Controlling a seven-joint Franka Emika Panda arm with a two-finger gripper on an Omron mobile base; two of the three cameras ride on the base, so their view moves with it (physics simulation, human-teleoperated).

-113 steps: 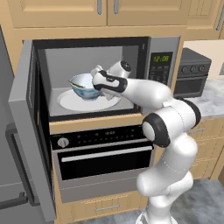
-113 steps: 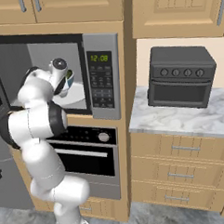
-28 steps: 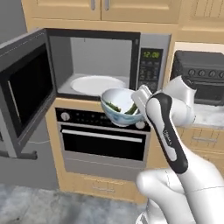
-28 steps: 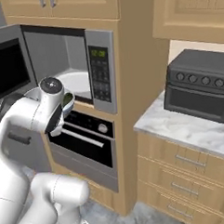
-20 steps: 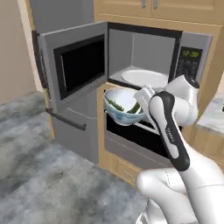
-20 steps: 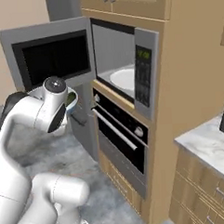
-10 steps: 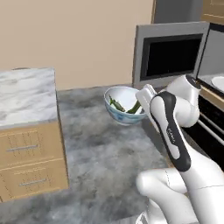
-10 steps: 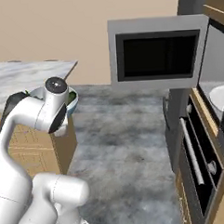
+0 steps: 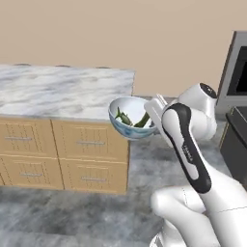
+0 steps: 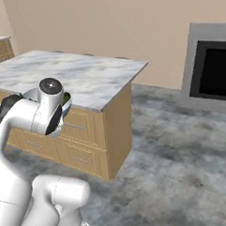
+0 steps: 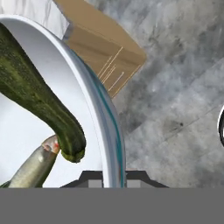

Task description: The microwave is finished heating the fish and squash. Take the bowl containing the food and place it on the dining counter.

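In the left base view, the bowl [image 9: 131, 118] is seen at the centre of the frame, carried in the air just off the right-hand corner of the dining counter [image 9: 62, 89], which spans the left half. The food [image 9: 129, 118] is visible inside as dark green pieces. The gripper [image 9: 153, 112] is clamped on the bowl's right rim, and the microwave [image 9: 237, 72] door is caught at the right edge. In the right base view, the counter fills the upper left, a sliver of the bowl's rim is glimpsed behind the arm's wrist at left, and the open door is seen at upper right. In the hand view, the rim is pinched between the fingertips [image 11: 133, 176] at bottom centre, with a thick green piece and a grey fish lying inside at left.
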